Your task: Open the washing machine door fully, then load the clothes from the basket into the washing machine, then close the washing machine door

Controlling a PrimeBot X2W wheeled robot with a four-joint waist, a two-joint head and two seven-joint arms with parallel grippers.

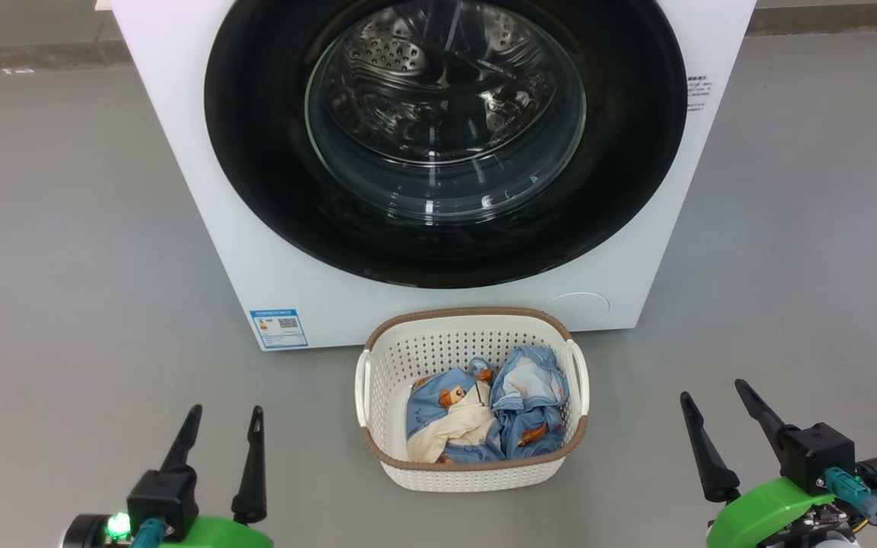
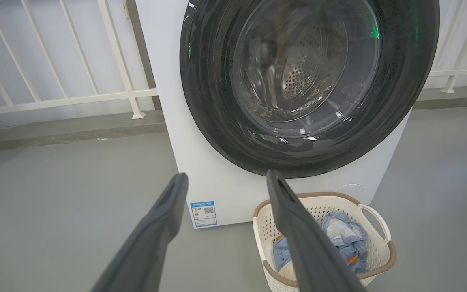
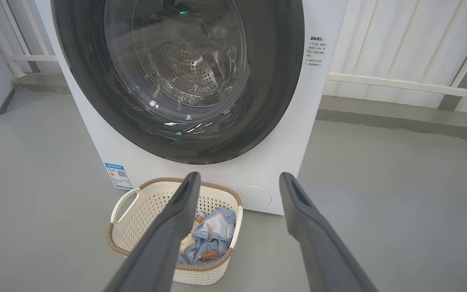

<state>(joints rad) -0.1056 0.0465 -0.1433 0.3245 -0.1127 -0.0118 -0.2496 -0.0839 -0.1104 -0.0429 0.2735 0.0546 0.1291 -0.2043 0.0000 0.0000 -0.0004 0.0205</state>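
Nearest to me, low in the head view, both arms hang over the grey floor [image 1: 65, 320]. The left gripper [image 1: 226, 409] and the right gripper [image 1: 711, 390] each have their two dark fingers spread wide with nothing between them, well apart from everything else.

Between them and a little further out, the basket [image 1: 469, 313] sits on the floor just in front of the washing machine [image 1: 195, 190]. The clothes [image 1: 484, 415] are bundled inside it, light-blue bear print and cream parts, none of it lifted out.

Beyond the basket, the washing machine door [image 1: 256, 152] lies flat against the machine's front, and I see the steel drum [image 1: 438, 91] through its glass bowl.

As I judge it, nothing of the job is done. The door has to swing fully open first, then the clothes go from basket to drum, then the door gets shut. I can't make out a handle or latch on the black rim from here.
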